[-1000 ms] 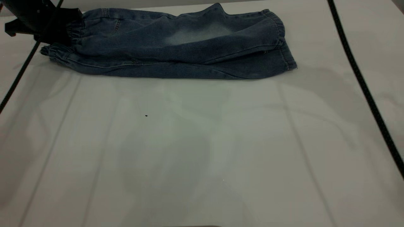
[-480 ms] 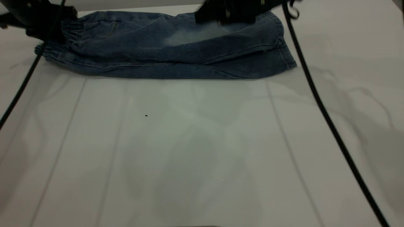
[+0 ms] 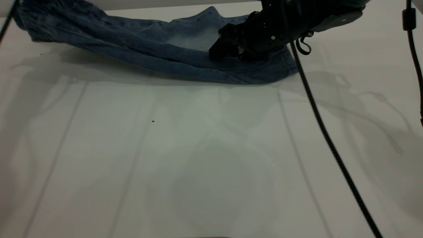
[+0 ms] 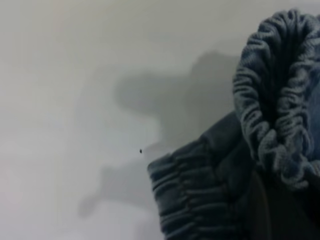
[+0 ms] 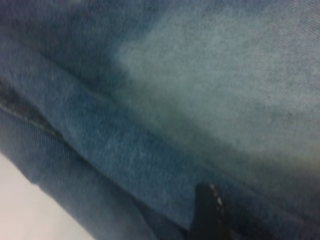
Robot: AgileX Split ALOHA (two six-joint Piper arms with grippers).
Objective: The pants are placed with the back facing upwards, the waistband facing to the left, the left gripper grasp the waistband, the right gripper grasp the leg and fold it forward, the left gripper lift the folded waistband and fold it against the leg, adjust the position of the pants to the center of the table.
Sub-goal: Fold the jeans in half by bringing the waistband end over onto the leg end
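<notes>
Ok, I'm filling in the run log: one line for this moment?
stage: second fold | pants: waistband end lifted, leg end on table | right gripper: down on the leg | left gripper: out of view

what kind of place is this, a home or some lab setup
Probably a lab or test bench, not a home: a plain white table, black cables trailing across it, and a robot's right gripper on blue denim pants.

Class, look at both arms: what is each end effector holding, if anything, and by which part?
The pants hang lifted by their elastic waistband, on the left arm's side. The right end effector rests on the leg; whether it grips cannot be told.
</notes>
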